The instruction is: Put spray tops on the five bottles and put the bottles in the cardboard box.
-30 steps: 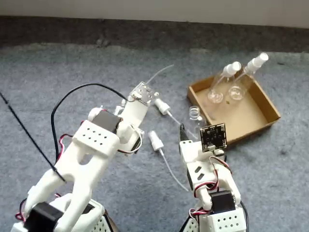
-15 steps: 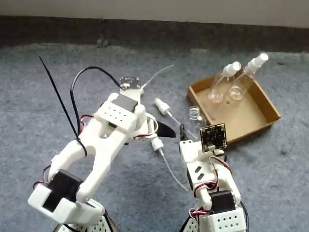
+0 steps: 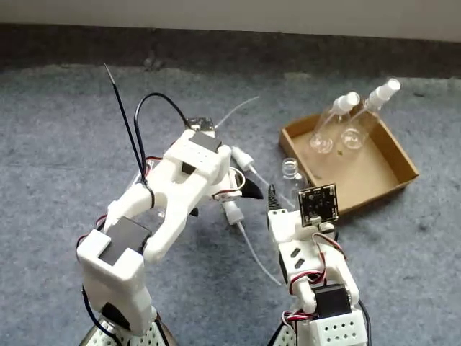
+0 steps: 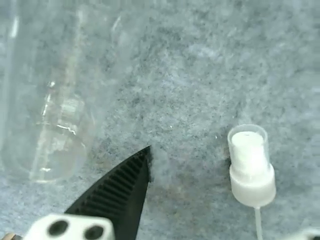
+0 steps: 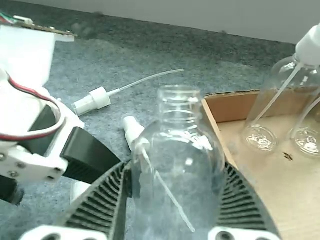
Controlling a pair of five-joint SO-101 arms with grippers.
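Note:
A clear open-necked bottle (image 5: pixel 175 150) stands upright with my right gripper (image 5: pixel 176 169) shut on it, just left of the cardboard box (image 3: pixel 367 176). Two capped bottles (image 3: pixel 335 119) (image 3: pixel 367 108) lean in the box's far corner. A white spray top (image 4: pixel 250 165) with its tube lies on the carpet beside my left gripper's black finger (image 4: pixel 125 190). My left gripper (image 3: pixel 239 196) is open and hangs low over that spray top (image 3: pixel 232 213). A second spray top (image 3: pixel 243 160) lies just beyond. Another clear bottle (image 4: pixel 45 115) lies by the left gripper.
A third spray top (image 5: pixel 92 100) with a long thin tube lies farther back on the grey carpet. The left arm (image 3: pixel 173 194) spans the table's middle, with black cables looping above it. A dark strip and a wall bound the far edge.
The left arm has swung and turned, bringing its gripper down beside the nearest spray top. The right arm and its bottle have stayed still.

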